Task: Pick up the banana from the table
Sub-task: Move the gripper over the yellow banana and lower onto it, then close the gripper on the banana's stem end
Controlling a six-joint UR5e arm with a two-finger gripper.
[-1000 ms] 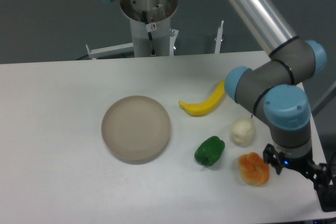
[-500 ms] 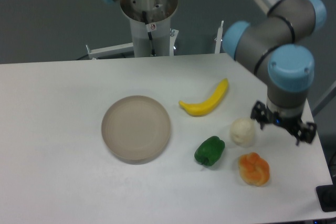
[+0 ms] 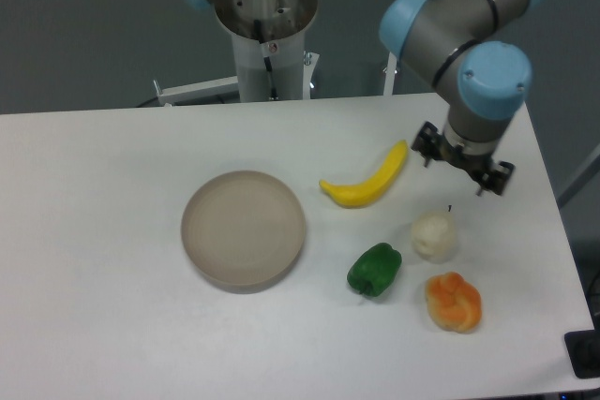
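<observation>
The yellow banana [image 3: 367, 183] lies on the white table [image 3: 103, 231], right of centre, its upper tip pointing to the back right. My gripper [image 3: 466, 168] hangs just to the right of that tip, well above the tabletop. Its two dark fingers are spread apart, so it is open, and nothing is between them. It is not touching the banana.
A round beige plate [image 3: 244, 229] sits left of the banana. In front of the banana are a green pepper [image 3: 375, 269], a white bulb-shaped object [image 3: 434, 236] and a lumpy orange fruit [image 3: 454, 301]. The robot's base [image 3: 267, 35] stands at the table's back edge.
The gripper has moved from the front right corner by the orange fruit back and leftward, ending beside the banana's upper tip. The objects on the table have not moved.
</observation>
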